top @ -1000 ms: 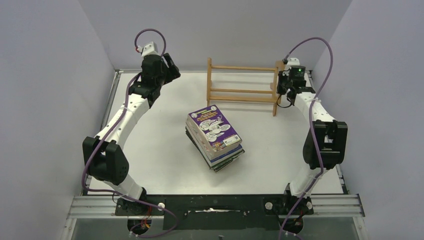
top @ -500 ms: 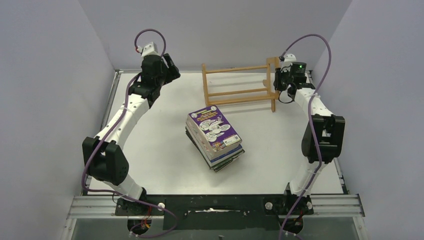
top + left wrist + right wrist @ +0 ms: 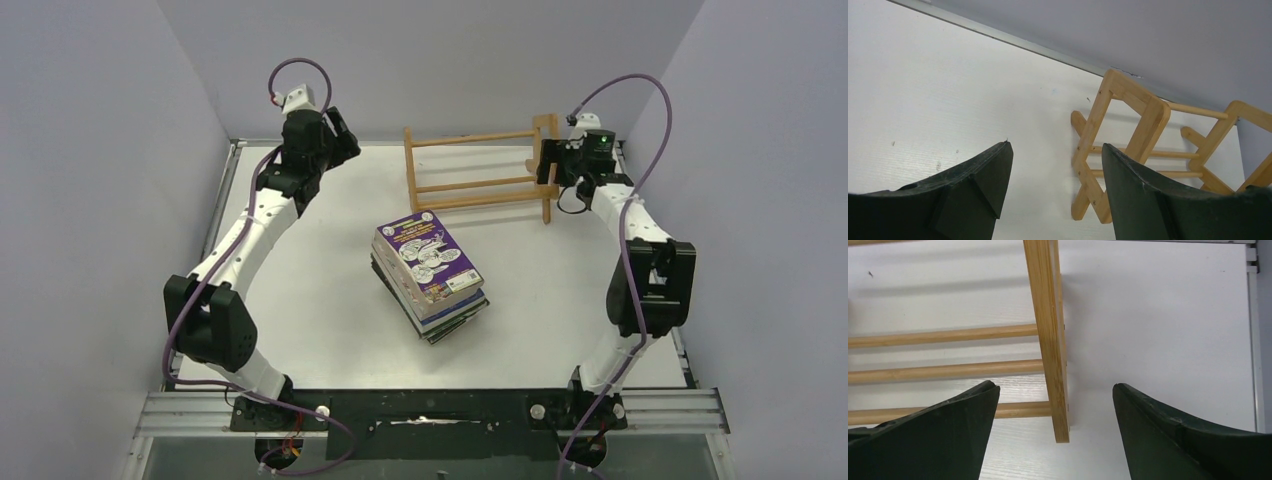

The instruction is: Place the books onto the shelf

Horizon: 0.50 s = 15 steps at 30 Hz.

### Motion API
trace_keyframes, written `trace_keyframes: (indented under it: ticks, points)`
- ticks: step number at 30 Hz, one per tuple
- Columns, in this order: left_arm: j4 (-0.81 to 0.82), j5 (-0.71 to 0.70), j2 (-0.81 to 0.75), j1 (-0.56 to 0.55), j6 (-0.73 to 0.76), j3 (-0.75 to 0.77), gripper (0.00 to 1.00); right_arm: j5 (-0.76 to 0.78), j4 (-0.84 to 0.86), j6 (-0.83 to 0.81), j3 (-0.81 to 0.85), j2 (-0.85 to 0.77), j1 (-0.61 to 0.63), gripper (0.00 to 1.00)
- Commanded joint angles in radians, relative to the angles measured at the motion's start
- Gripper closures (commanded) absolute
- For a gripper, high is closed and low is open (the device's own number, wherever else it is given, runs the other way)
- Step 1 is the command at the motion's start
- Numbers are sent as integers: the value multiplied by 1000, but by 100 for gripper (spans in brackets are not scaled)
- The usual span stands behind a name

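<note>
One stack of books [image 3: 431, 272], purple cartoon cover on top, lies mid-table [image 3: 310, 300], well apart from both arms; the spines are too small to count. Beyond it, near the back edge, one shelf [image 3: 478, 183] stands slightly skewed, with two end frames and three rails. The right gripper [image 3: 1054, 387] straddles its right end frame, jaws spread wide, gripping nothing. The left gripper [image 3: 1055, 150], far left, hangs with jaws apart, empty
</note>
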Motion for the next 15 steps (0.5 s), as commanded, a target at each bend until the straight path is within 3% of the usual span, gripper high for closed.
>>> trace_keyframes:
  ticks: [1,8,12,15]
  points:
    - [28,34,-69,8,17,-2,35,51,60,80,-1,-170,-9,12]
    - [12,100,-137,-10,42,-26,35,220,-39,115,-77,-443,155,1]
    - [-12,94,-188,-26,44,-55,35,169,-165,171,-123,-542,247,1]
    - [-17,85,-233,-34,41,-97,35,183,-153,239,-285,-679,329,2]
